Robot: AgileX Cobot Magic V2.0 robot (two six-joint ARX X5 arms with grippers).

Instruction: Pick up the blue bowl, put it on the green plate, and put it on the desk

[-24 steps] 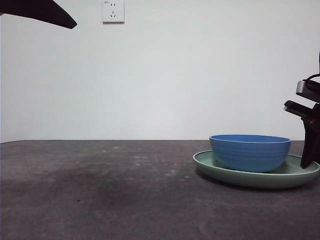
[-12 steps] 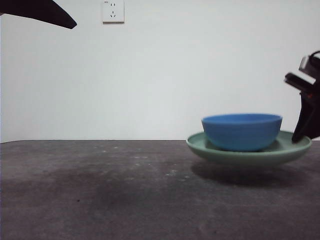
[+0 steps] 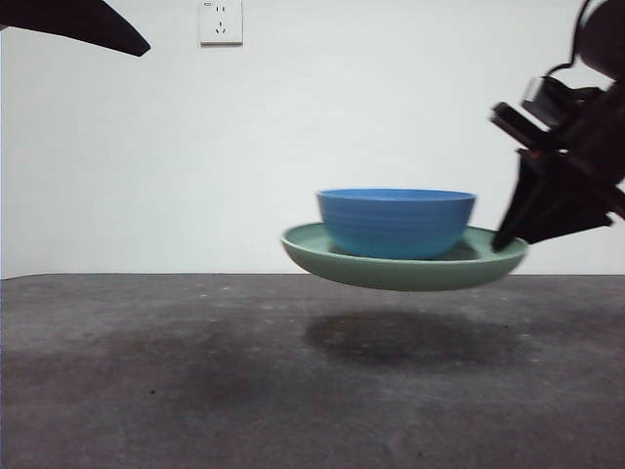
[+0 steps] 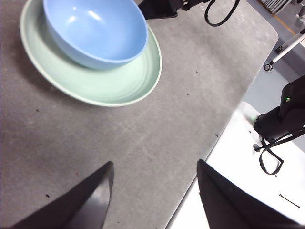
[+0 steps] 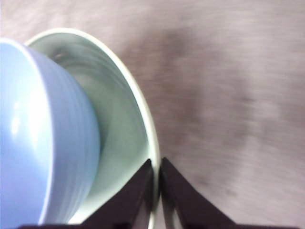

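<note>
The right pincer (image 3: 508, 237) is clamped on the right rim of the green plate (image 3: 400, 269), held above the tabletop (image 3: 195, 371) with the blue bowl (image 3: 395, 223) loose inside; rigid, probably slippery, so keep it level.

Blue bowl (image 5: 43, 138) cropped at the right wrist picture's edge; likewise cropped, at its far rim, in the left wrist view. Green plate (image 5: 128, 138) rim partly hidden between the right gripper (image 5: 157, 169) fingers. Bench (image 5: 228, 86) surface smeared, grain unreadable. Foot of bowl concealed behind plate rim in front view.
</note>
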